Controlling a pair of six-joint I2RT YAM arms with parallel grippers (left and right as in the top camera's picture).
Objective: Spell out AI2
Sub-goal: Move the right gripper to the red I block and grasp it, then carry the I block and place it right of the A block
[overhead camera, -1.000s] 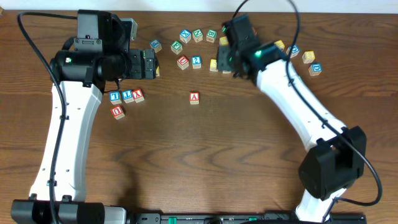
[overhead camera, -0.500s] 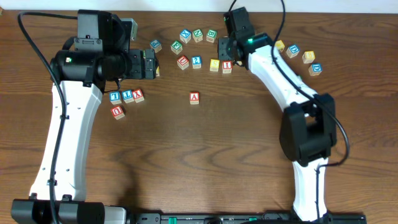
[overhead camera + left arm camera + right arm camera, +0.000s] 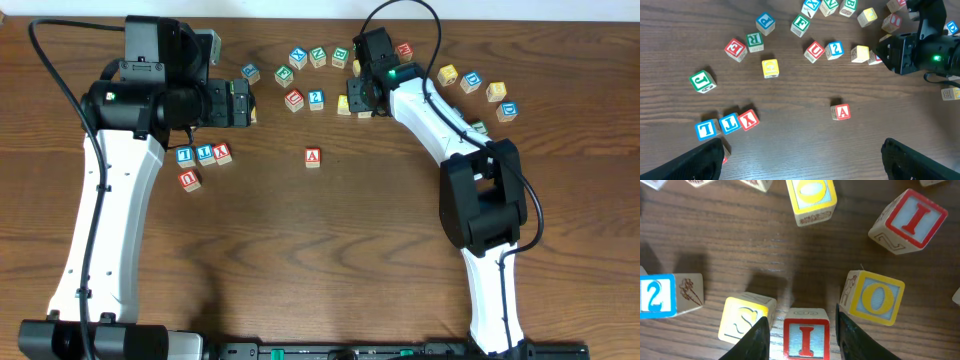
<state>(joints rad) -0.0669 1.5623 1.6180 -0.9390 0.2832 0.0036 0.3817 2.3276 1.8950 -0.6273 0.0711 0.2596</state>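
The red "I" cube [image 3: 806, 335] sits on the table between the fingers of my right gripper [image 3: 803, 339], with a small gap on each side; the gripper is open. In the overhead view my right gripper [image 3: 362, 98] covers this cube. The blue "2" cube [image 3: 316, 98] lies just to its left, and also shows in the right wrist view [image 3: 657, 296] and the left wrist view [image 3: 834, 48]. The red "A" cube [image 3: 313, 157] stands alone nearer the middle and shows in the left wrist view [image 3: 841, 112]. My left gripper [image 3: 243, 103] hovers open and empty [image 3: 802, 165].
A second red "I" cube [image 3: 914, 220], yellow "O" cubes [image 3: 876, 297] and a yellow "S" cube [image 3: 742, 320] crowd the right gripper. Several lettered cubes lie along the back [image 3: 300, 57]. A row of blue and red cubes [image 3: 203, 153] lies at the left.
My right arm has folded in, and its gripper has come down so that its fingers stand on both sides of the red "I" cube. The left arm and the other cubes have not moved.
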